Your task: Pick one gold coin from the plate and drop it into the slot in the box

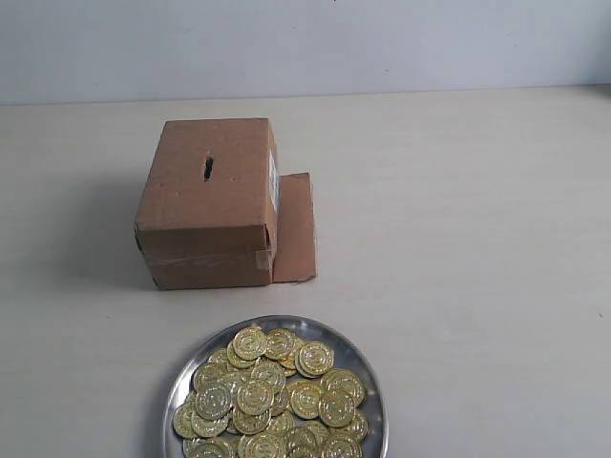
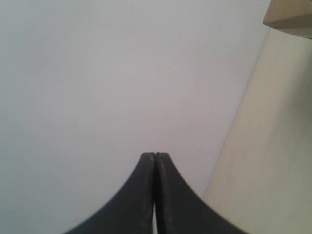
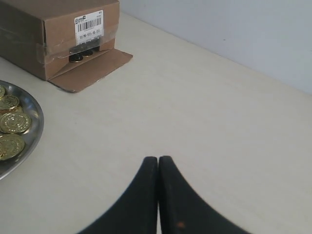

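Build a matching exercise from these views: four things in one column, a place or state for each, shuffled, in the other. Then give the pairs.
Things:
1. round shiny silver metal plate
2. brown cardboard box
3. short dark ragged slot
4. flat brown cardboard flap

Places or states:
A. cut into the box's top face
B. lying flat on the table beside the box
C. heaped with gold coins
D. standing beyond the plate in the exterior view

Pairs: 1-C, 2-D, 3-A, 4-B.
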